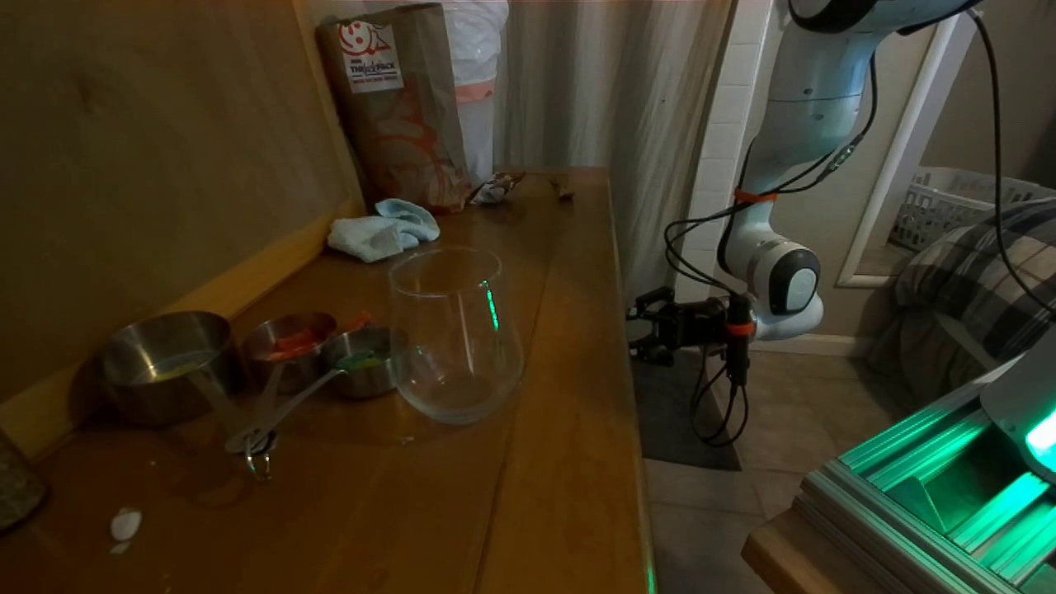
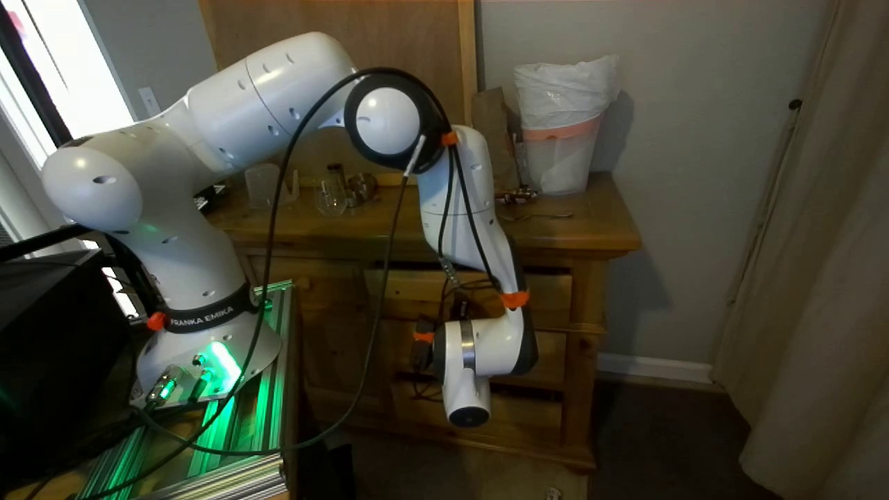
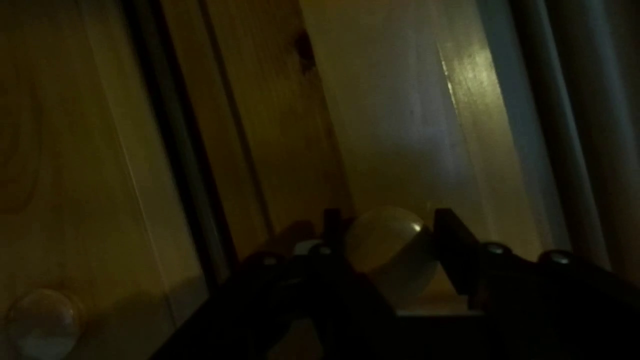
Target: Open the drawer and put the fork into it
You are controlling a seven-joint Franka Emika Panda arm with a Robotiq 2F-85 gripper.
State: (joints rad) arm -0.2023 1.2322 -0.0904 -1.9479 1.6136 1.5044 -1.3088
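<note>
Shadowed gripper (image 3: pixel 389 222), part-hidden knob (image 3: pixel 387 237), cropped drawer (image 3: pixel 405 135)

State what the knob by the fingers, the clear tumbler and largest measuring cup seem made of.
Knob: probably varnished wood, brown with a bright highlight. Clear tumbler: smooth glass or perhaps plastic, transparent with sharp reflections. Largest measuring cup: shiny metal, perhaps stainless steel, silvery with highlights.

Wooden bench (image 1: pixel 569 396): three metal measuring cups (image 1: pixel 304 374), handles joined by a ring (image 1: pixel 258 460), red bits (image 1: pixel 293 344) in the middle one. Clear glass (image 1: pixel 455 351) just beside the cups. Pale blue cloth (image 1: pixel 384 233) farther back; paper bag (image 1: pixel 404 115) and lined bin (image 1: pixel 477 124) at the far end. Robot arm (image 1: pixel 771 206) past the bench edge, black jaws near it.
</note>
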